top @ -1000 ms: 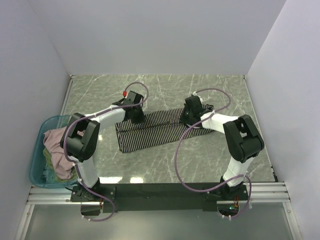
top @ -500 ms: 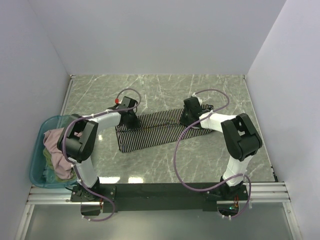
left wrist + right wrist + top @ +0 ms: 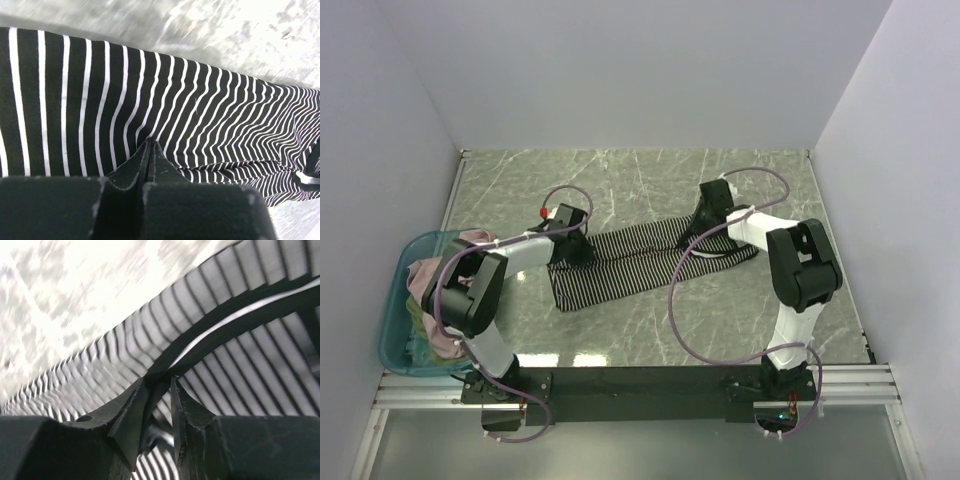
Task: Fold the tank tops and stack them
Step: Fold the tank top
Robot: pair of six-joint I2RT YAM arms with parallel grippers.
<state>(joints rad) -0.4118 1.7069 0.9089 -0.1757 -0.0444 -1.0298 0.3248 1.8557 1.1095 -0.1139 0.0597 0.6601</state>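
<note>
Grey marbled worktop [image 3: 650, 190], pale walls [image 3: 620, 70]; left fingers [image 3: 131, 167] pinch the striped tank top [image 3: 620, 268] mid-frame, right fingers open over it.

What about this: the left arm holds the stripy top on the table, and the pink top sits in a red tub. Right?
The tub isn't red. The top view shows the left arm holding the stripy top on the table, and the pink top sitting in a teal tub.

The soft cloth tank top [image 3: 630, 265] wears fine black-and-white stripes with dark edging. The flat marbled surface [image 3: 650, 180] is grey, veined white. The rounded plastic tub [image 3: 390, 320] is teal.
</note>
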